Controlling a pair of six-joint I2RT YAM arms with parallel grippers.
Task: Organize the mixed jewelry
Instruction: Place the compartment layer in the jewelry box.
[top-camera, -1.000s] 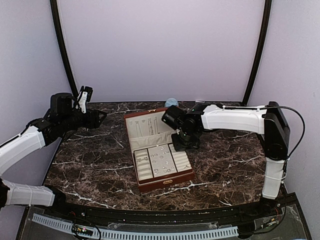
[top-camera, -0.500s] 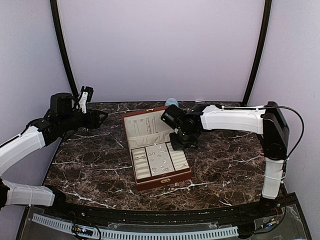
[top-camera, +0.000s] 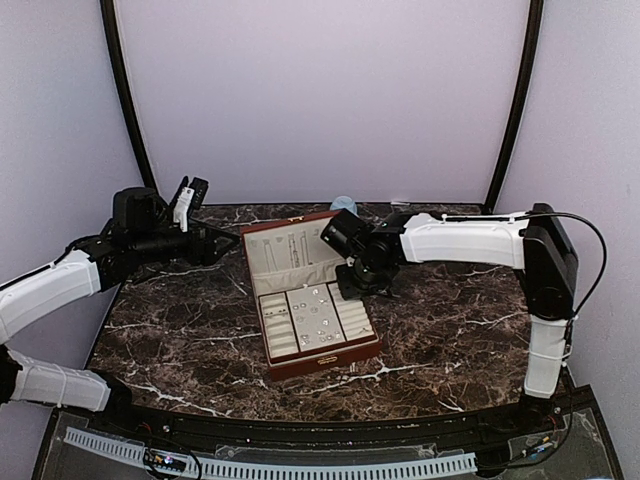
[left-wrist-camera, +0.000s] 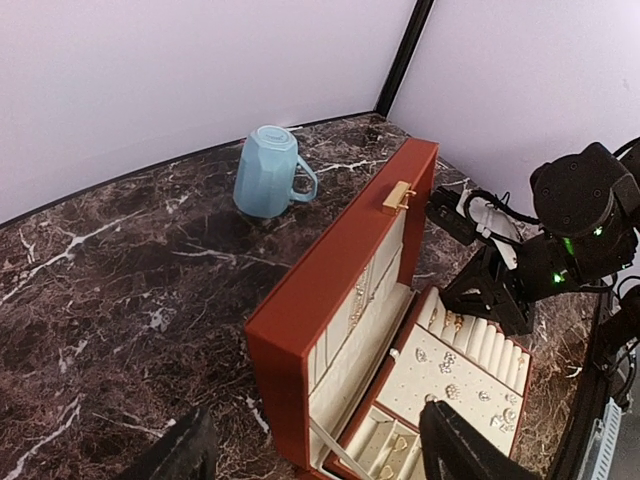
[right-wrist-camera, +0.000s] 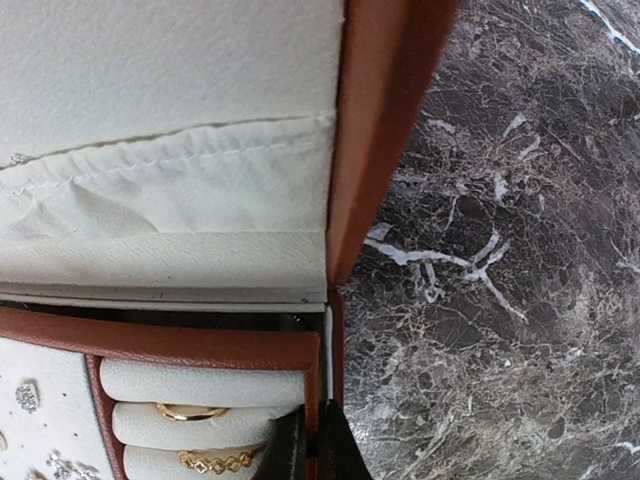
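The mixed jewelry (top-camera: 318, 318) lay inside the open reddish-brown box (top-camera: 322, 366), which sat near the middle of the marble table (top-camera: 450, 340). Small studs dotted the centre panel, rings were tucked into the cream rolls along the box's right edge, and thin chains seemed to hang on the lid lining. A blue mug (left-wrist-camera: 268, 172) stood upside down towards the table's far edge, well apart from the box.

The right gripper (right-wrist-camera: 312, 452) had its fingers together at the rim of the box's right wall, near the hinge corner. Whether they nipped the wall or only pressed against it could not be made out. The left gripper (top-camera: 225, 246) hung above the table's left side, jaws apart and empty, facing the outside of the raised lid.

The step looked like shifting and turning the box on the table with the right gripper. To do that well, the right fingers should shift the box gently by its wall. The left arm should clear the lid's top edge rather than brush it.
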